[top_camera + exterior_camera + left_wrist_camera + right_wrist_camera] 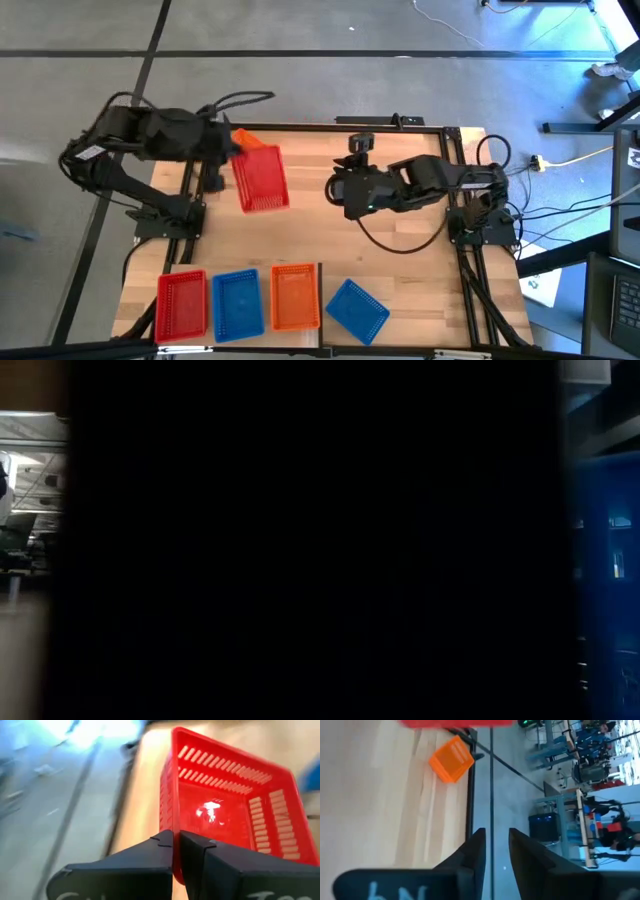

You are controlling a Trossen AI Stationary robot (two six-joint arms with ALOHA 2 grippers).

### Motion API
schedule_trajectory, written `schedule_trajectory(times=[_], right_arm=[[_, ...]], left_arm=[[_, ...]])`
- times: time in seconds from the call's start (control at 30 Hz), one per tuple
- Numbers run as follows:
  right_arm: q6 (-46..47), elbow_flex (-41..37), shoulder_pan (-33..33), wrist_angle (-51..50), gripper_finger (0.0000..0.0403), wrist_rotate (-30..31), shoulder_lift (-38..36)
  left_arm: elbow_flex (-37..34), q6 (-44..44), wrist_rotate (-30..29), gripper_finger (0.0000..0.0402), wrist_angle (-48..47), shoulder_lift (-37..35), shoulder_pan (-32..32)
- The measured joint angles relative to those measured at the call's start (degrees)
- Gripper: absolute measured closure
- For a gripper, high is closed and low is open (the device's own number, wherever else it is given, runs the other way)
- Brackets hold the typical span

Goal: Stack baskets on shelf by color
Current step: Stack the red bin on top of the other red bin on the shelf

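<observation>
While the left gripper (175, 842) pinches the rim of a red basket (261, 180), that basket hangs at a tilt over the far left part of the table (400, 270), open side up in the left wrist view. Fingers (150, 857) closed tight on the near wall; mesh slots and bright glare on the basket floor visible.

Landmark: the shelf (318, 295), a pale panel at the table's near edge.
- On the shelf, side by side, left to right: red basket in the row (182, 303), blue basket in the row (238, 301), orange basket in the row (294, 297). All three lie flat, touching or nearly so.
- Just right of the shelf: loose blue basket (357, 309), turned at an angle on the bare table, apart from the row.
- Far beyond the shelf, behind the held red basket: small orange basket (451, 759) at the table's far left edge (mostly hidden from above, clearer in the right wrist view).

Right gripper (496, 845) hovers over the middle of the table, well beyond the shelf, pointing toward the left arm. Its fingers stand a little apart with nothing between them; floor shows through the gap.

Low view is almost wholly dark (something close blocks the lens), only slivers of room at either side.
</observation>
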Motion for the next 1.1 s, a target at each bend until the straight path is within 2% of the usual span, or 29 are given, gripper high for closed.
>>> schedule_trajectory(times=[0.17, 0.33, 0.5, 0.67, 0.77, 0.9, 1.1], right_arm=[[4.8, 0.0, 1.0, 0.2, 0.0315, -0.3, -1.2], [10.6, 0.0, 1.5, 0.6, 0.0315, -0.3, -1.3], [13.7, 0.0, 1.5, 0.7, 0.0315, -0.3, -1.3], [13.7, 0.0, 1.5, 0.8, 0.0315, -0.3, -1.3], [13.6, 0.0, 1.5, 0.8, 0.0315, -0.3, -1.3], [13.5, 0.0, 1.5, 0.8, 0.0315, 0.0, -1.3], [13.4, 0.0, 1.5, 0.9, 0.0315, 0.2, -1.2]], left_arm=[[6.5, -5.7, 11.9, 0.0401, -5.5, -0.9, -6.4], [9.3, -20.0, 17.5, 0.0401, -12.6, -3.0, -11.2], [8.4, -34.3, 22.2, 0.0401, -12.4, -5.7, -15.8], [5.5, -47.8, 23.8, 0.0401, -12.3, -7.5, -20.4], [2.3, -51.9, 25.4, 0.0401, -10.8, -8.0, -23.8], [-2.5, -55.6, 26.9, 0.0401, -7.4, -8.2, -29.6], [-9.6, -68.7, 26.5, 0.0401, -6.3, -8.2, -40.4]])
